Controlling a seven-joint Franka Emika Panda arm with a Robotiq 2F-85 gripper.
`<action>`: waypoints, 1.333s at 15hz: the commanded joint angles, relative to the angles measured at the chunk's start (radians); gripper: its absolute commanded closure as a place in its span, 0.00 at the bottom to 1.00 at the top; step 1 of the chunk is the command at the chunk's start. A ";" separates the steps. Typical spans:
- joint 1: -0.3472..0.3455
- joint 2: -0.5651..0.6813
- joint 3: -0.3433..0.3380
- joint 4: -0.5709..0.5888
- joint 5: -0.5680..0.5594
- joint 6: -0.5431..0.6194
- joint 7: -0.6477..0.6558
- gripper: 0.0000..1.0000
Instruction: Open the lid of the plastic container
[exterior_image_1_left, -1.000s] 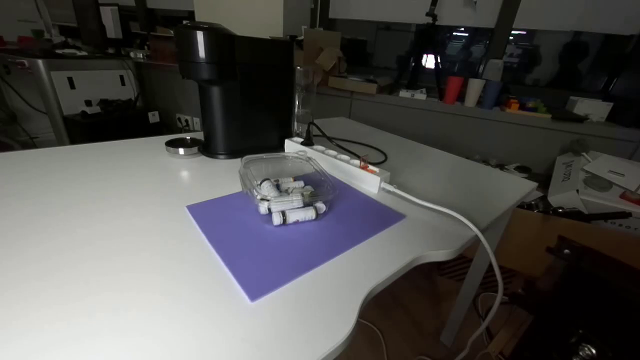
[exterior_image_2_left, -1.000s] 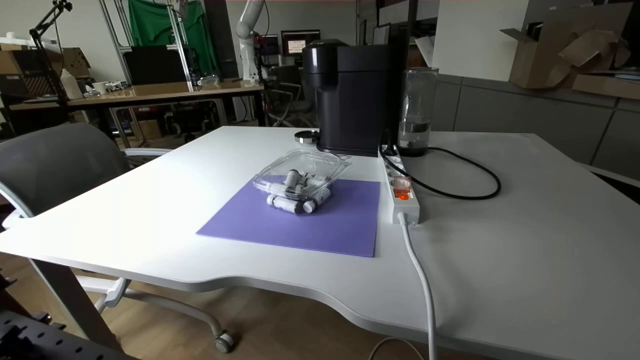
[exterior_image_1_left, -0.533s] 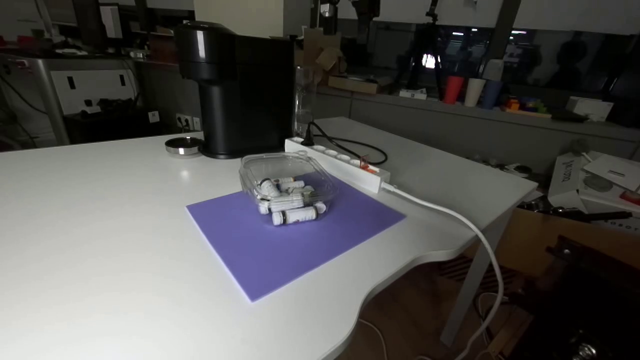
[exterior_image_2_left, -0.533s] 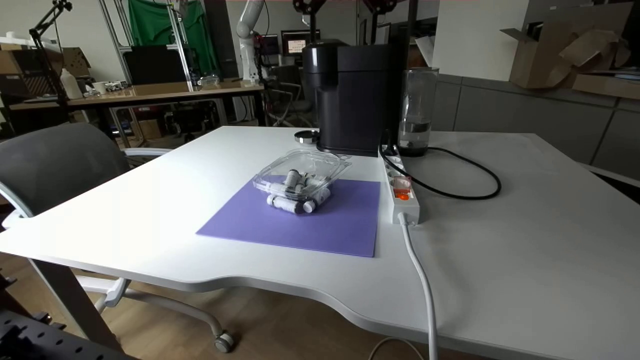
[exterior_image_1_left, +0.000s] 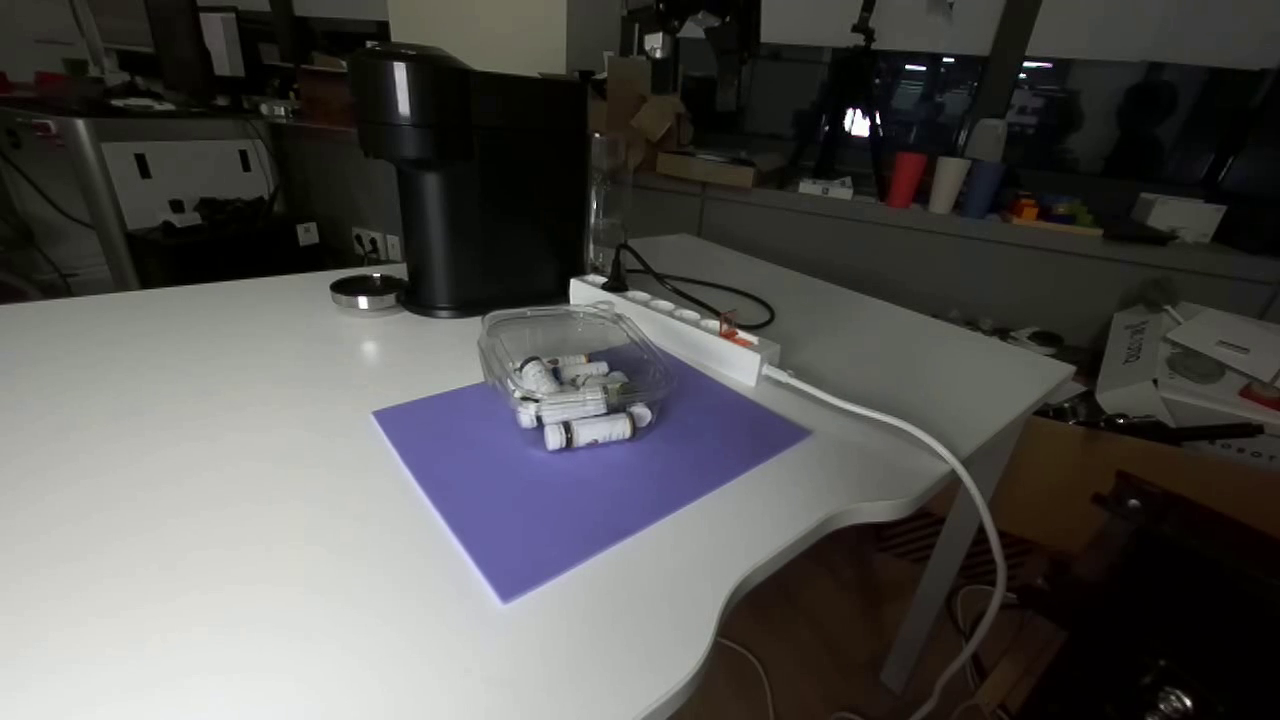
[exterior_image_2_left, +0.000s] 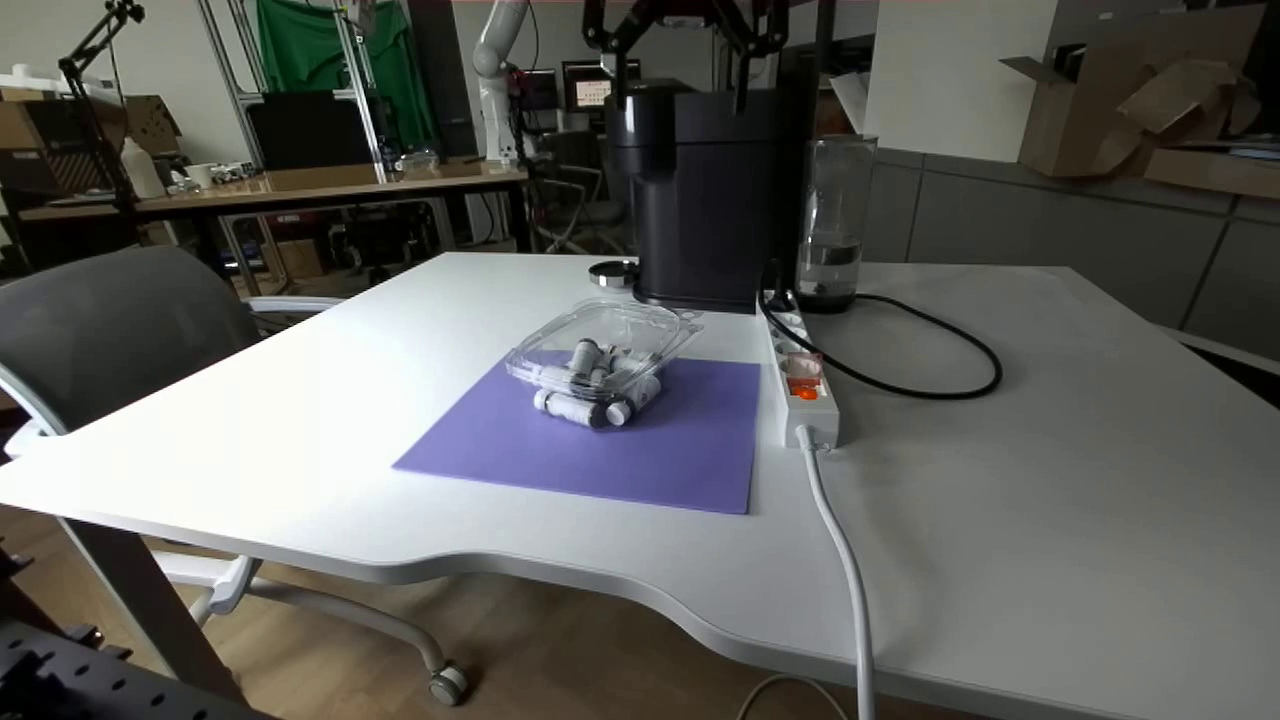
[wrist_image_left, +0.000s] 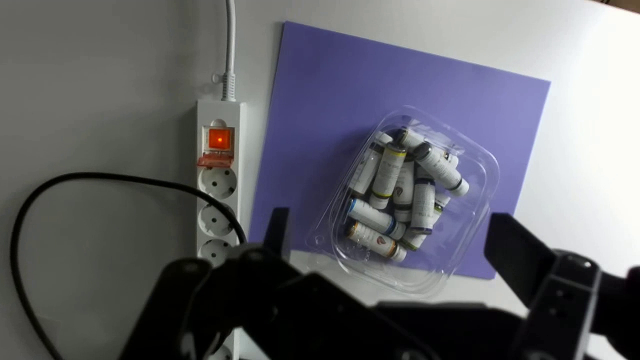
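Clear, thin-walled plastic container (wrist_image_left: 467, 220) with rounded corners sits mostly on the purple square mat (wrist_image_left: 345, 75), holding small white-labelled bottles (wrist_image_left: 389, 175). Its shallow, colourless plastic lid (exterior_image_2_left: 612, 322) looks to be on, though clear against clear hides the seam. What is new is the black two-fingered gripper (exterior_image_2_left: 680, 106): out of both exterior views a second ago, it now hangs at their top edge, fingers (wrist_image_left: 520, 255) spread wide around nothing, well above the lid. Container and bottles lie just as then, so I judge this the approach, with the opening itself not begun. Just beside the mat runs the long white power strip (wrist_image_left: 217, 182), with a black cable (wrist_image_left: 120, 176) looping across it; a clear tab (wrist_image_left: 318, 241) at the container's corner points that way, so a finger going for it could foul either. Farther back, the bulky black coffee machine (exterior_image_1_left: 500, 200) may crowd the gripper's path, beside a tall transparent vessel (exterior_image_2_left: 838, 210).
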 joint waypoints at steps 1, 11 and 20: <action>-0.020 0.084 0.026 0.054 -0.012 -0.003 0.001 0.00; -0.018 0.311 0.076 0.150 -0.057 0.257 0.063 0.00; -0.038 0.382 0.118 0.217 -0.069 0.163 0.014 0.00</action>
